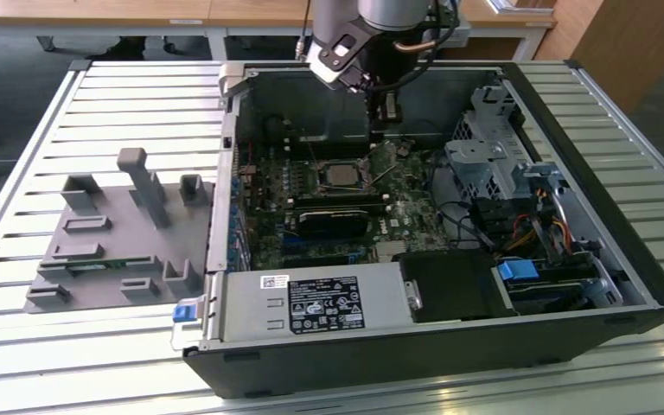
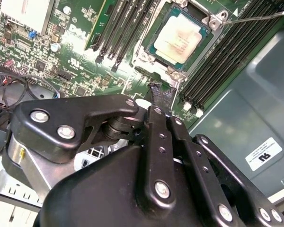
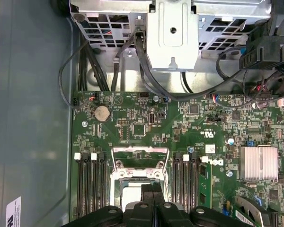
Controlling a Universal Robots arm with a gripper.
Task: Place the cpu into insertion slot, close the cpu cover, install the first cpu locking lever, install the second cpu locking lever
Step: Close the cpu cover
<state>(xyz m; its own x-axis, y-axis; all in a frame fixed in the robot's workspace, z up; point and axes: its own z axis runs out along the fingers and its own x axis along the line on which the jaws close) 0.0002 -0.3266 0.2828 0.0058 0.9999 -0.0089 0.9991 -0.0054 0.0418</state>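
cpu is sitting in its socket; the pressed-together claw is seemingly closing the raised cover, needing a gentle push.

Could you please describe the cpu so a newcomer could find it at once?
Look inside the open computer case, at the green motherboard. The cpu is the pale silver square there, framed in metal between long black slots.

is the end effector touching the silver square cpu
Apart. In the second wrist view the black end effector ends short of the silver-grey square cpu; the thin silver metal cpu cover shows between them.
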